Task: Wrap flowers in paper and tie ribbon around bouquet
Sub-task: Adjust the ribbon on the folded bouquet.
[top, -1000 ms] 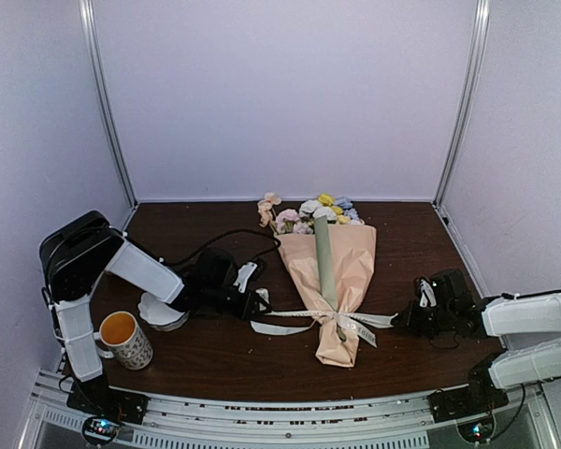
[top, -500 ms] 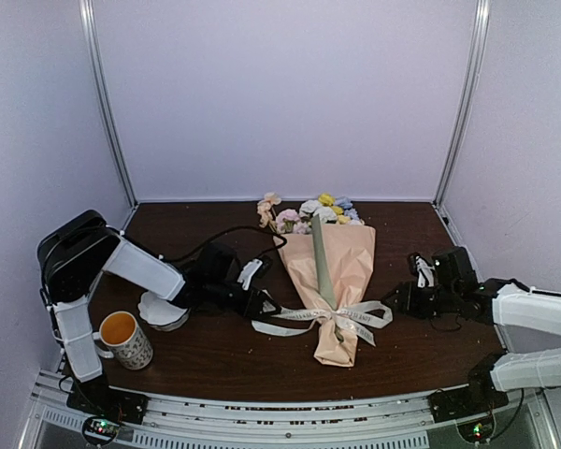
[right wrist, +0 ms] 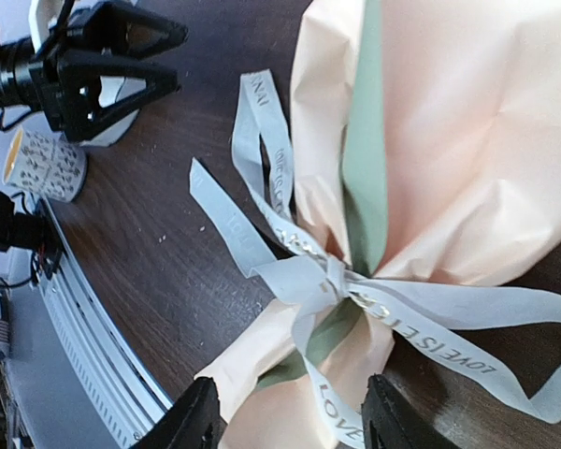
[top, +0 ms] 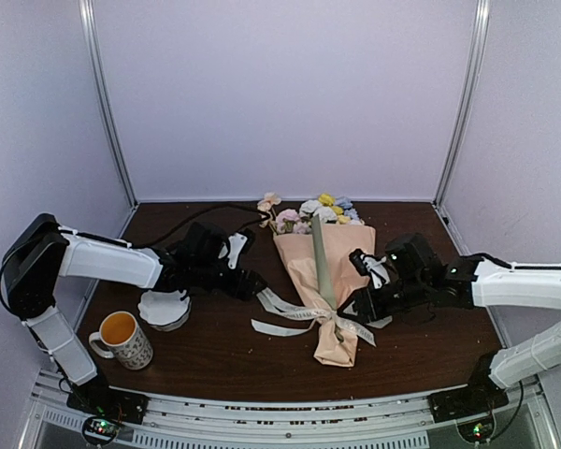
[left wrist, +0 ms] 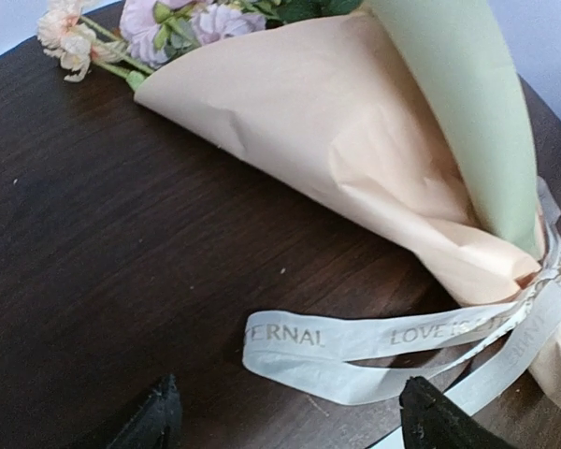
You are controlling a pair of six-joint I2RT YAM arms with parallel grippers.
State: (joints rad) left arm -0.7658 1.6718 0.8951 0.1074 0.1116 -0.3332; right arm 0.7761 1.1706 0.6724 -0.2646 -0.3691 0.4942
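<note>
Soft even light, faint shadows, overhead view grainy, close views sharp

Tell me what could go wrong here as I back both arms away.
The right gripper straddles the narrow end of the peach-tan paper bouquet and a tail of the lettered cream ribbon; leaving sideways could snag it and loosen the knot. A ribbon loop lies between the left gripper's fingertips; dragging it might do likewise.

Pale lilac walls [top: 280, 94], metal corner posts [top: 108, 103] (two), dark wood table [top: 215, 360].
</note>
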